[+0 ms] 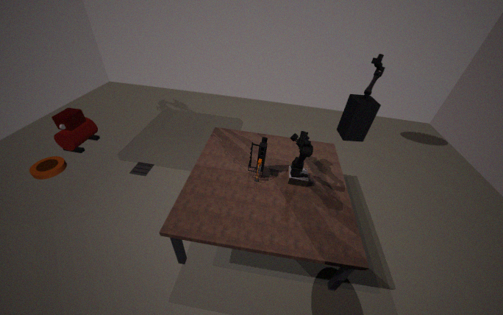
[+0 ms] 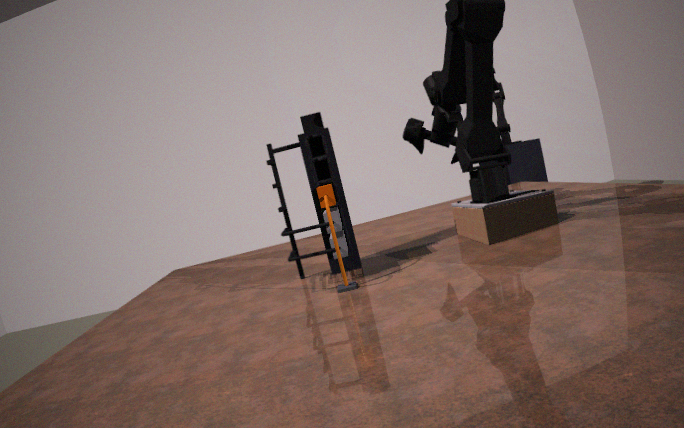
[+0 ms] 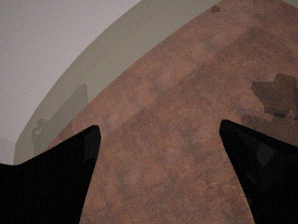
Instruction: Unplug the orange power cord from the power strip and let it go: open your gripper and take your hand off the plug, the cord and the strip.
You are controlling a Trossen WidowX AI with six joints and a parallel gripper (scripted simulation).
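Claw [image 3: 156, 183]: I see it spread wide, pinching nothing, high above the desk [image 2: 252, 353].
Plug [image 2: 325, 193]: orange, seated in the upright strip [image 2: 330, 201].
Cord [image 2: 335, 242]: slants down to the desk.
Arm [image 2: 474, 100]: well apart from the strip.

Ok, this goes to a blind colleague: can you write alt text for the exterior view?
An orange plug sits in an upright black power strip, its orange cord running down to the brown table. The robot arm stands to the right, its open gripper well clear of it.
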